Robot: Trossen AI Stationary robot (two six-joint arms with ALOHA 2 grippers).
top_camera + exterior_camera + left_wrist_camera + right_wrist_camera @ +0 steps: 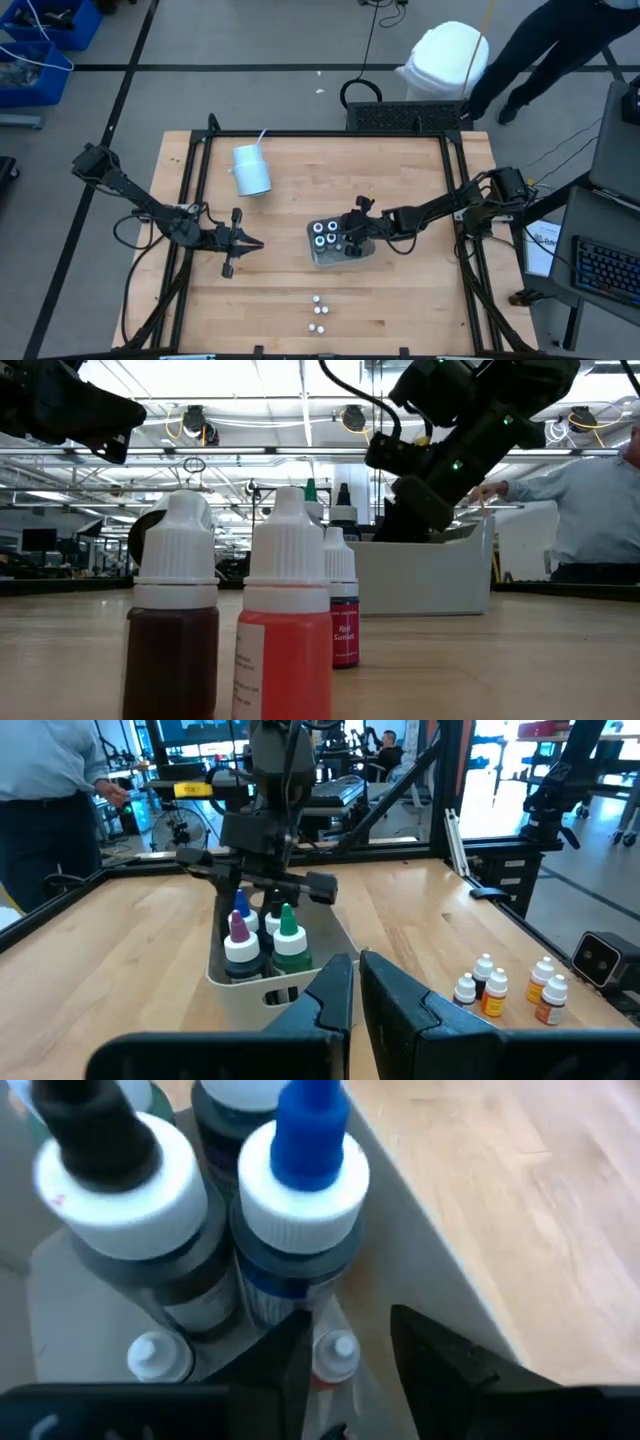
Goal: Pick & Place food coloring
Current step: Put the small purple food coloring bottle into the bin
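A grey rectangular bin [322, 260] stands mid-table with several dark round food coloring bottles [326, 233], tipped blue [300, 1170], purple [238, 942] and green [288, 942]. My right gripper [352, 243] hangs over the bin's right part, slanting down, open. Between its fingers a tiny red, white-capped bottle [335, 1355] sits on the bin floor, another [155, 1356] beside it. Several tiny bottles [318, 312] stand on the table near the front edge, close up in the low view [285, 620]. My left gripper [247, 243] waits left of the bin, level, shut on nothing. My right gripper's fingers [440, 1365] stand on either side of the tiny red bottle's white cap [340, 1348], coming from above at a slant. Whether a finger touches the cap, I cannot tell. The bottle rests in the bin beside the blue-tipped bottle.
A white cup with a straw [250, 168] lies at the far left of the table. Black frame rails [330, 132] border the tabletop. A person [600, 500] stands beyond the table's far side. Bare wood lies right of the bin [420, 280].
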